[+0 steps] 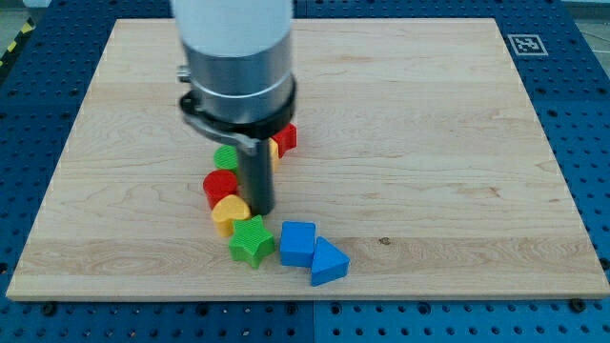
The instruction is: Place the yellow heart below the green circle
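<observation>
Wooden bench [429, 143] on blue pegboard. From left: red block [219, 185] under green circle [226, 157]; yellow heart [230, 213] below red, touching my tip [261, 211] on its right; green star [253, 240] underneath; two blue blocks [297, 243] [328, 263] further right. No gripper, just a rod, holding nothing

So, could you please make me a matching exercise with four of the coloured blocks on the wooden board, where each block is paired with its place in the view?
Column one:
1. green circle block
2. yellow heart block
3. green star block
4. blue triangular block

Column two:
a. farthest toward the view's right
b. just left of my tip
c. highest of the four in the view
d. between the yellow heart and the blue cube block

Pairs: 1-c, 2-b, 3-d, 4-a
</observation>
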